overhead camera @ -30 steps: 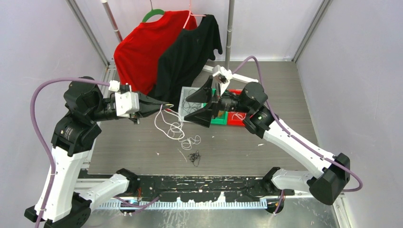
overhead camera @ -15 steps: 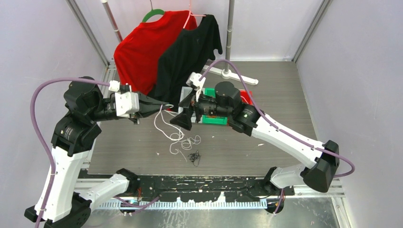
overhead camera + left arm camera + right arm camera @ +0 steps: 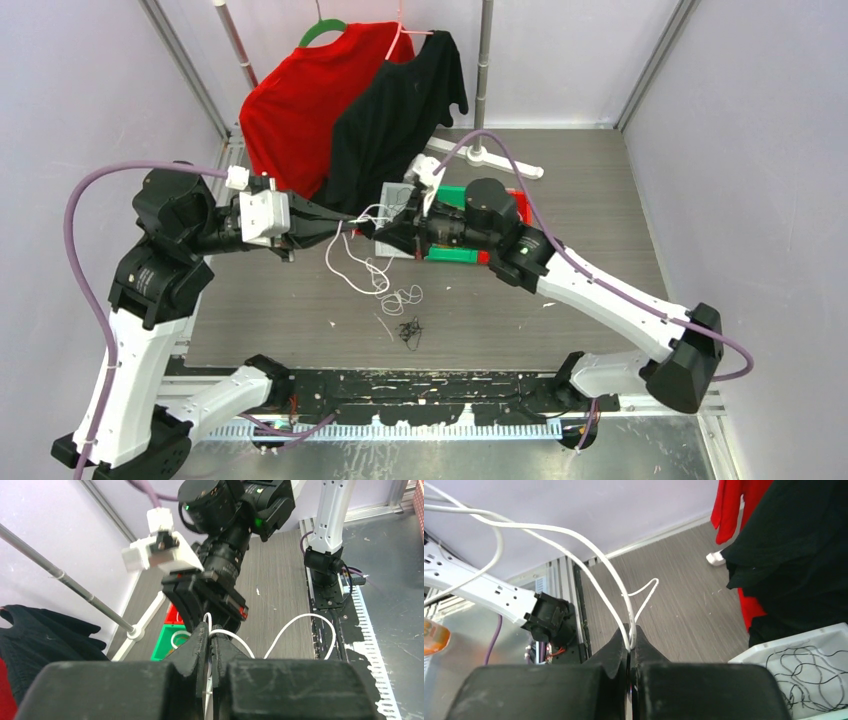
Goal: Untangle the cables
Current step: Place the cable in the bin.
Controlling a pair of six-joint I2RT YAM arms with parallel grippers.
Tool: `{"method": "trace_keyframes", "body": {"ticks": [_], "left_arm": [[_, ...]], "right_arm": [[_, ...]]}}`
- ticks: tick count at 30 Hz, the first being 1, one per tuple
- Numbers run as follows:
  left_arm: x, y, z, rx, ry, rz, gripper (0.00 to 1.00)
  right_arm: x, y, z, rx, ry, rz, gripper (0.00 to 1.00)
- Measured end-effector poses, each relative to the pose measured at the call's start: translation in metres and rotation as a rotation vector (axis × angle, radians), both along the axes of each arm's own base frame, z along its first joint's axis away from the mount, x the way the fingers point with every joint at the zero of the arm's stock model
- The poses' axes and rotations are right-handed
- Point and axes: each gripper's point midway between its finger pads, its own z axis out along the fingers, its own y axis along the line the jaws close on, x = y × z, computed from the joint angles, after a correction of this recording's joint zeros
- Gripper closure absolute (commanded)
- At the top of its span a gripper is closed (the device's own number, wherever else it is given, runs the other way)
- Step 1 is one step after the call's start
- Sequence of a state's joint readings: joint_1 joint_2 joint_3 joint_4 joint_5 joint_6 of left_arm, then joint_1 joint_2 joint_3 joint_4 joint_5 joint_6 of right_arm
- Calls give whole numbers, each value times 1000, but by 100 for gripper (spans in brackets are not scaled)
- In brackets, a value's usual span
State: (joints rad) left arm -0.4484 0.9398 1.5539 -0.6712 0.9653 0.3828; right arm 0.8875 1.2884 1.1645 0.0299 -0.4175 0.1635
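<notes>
Grey table (image 3: 280, 310) below; thin white cable (image 3: 631, 627) loops slack between left pincer (image 3: 210, 637) and right pincer (image 3: 630, 645), both clamped on it.

Two arms: left (image 3: 150, 270), right (image 3: 600, 295). Two shirts: red (image 3: 290, 110), black (image 3: 400, 110). Three bins: white (image 3: 789, 642), green (image 3: 455, 195), red (image 3: 171, 616). One white cable (image 3: 345, 265). Two black bunches: one loose (image 3: 408, 331), one binned (image 3: 809, 672).

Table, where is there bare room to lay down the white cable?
Bare: the far-right table beyond the bins, and near-left wood between the left arm and the loops of white cable. Crowded: centre, around left gripper, right gripper, bins, shirts.
</notes>
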Motion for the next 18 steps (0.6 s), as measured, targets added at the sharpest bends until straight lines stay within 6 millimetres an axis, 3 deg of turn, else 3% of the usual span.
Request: {"method": "trace_keyframes", "body": {"ticks": [4, 8, 12, 15, 18], "left_arm": [[13, -5, -8, 6, 31, 20, 81], [36, -23, -20, 45, 48, 44, 72], [64, -72, -36, 169, 21, 48, 71], [105, -123, -45, 264, -12, 77, 68], [141, -158, -71, 362, -22, 117, 53]], "right_arm": [[6, -22, 21, 66, -27, -48, 99], [26, -55, 49, 137, -53, -157, 99], [53, -94, 66, 163, -71, -332, 99], [74, -124, 70, 133, -85, -485, 99], [96, -156, 65, 71, -106, -659, 99]]}}
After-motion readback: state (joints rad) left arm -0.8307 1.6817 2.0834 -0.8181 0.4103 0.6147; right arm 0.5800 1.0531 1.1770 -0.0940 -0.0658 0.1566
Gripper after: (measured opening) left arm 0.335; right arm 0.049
